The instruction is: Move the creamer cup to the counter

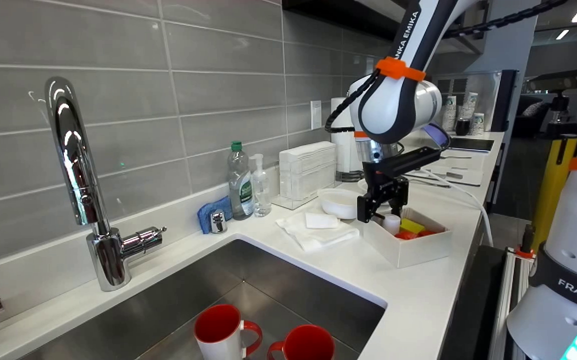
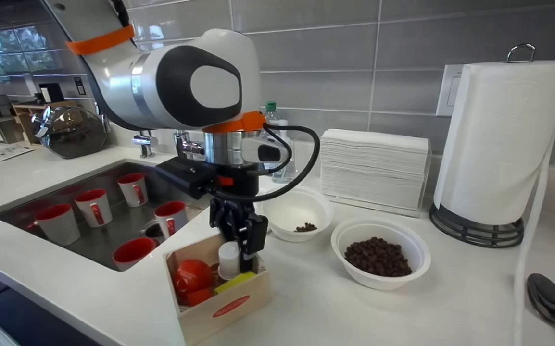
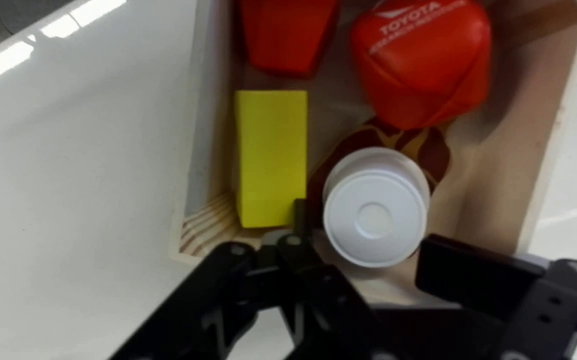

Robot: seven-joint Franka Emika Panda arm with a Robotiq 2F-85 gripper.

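The creamer cup is a small white cup (image 3: 374, 220) standing upside down inside a light wooden box (image 2: 248, 298). The cup also shows in both exterior views (image 1: 391, 224) (image 2: 229, 259). The box stands on the white counter (image 2: 325, 312) beside the sink. My gripper (image 3: 363, 235) is open and lowered to the box, one finger on each side of the cup. In the wrist view its left finger lies between the cup and a yellow block (image 3: 272, 155); the right finger is close to the cup's rim. Whether either finger touches the cup I cannot tell.
Red soft objects (image 3: 421, 65) share the box. Two white bowls (image 2: 378, 282) (image 2: 287, 211) stand beside it, with a napkin stack (image 2: 373, 168) and paper towel roll (image 2: 503, 144) behind. The steel sink (image 1: 268, 300) holds several red-and-white mugs (image 1: 221, 330). A cable (image 2: 525, 269) crosses the counter.
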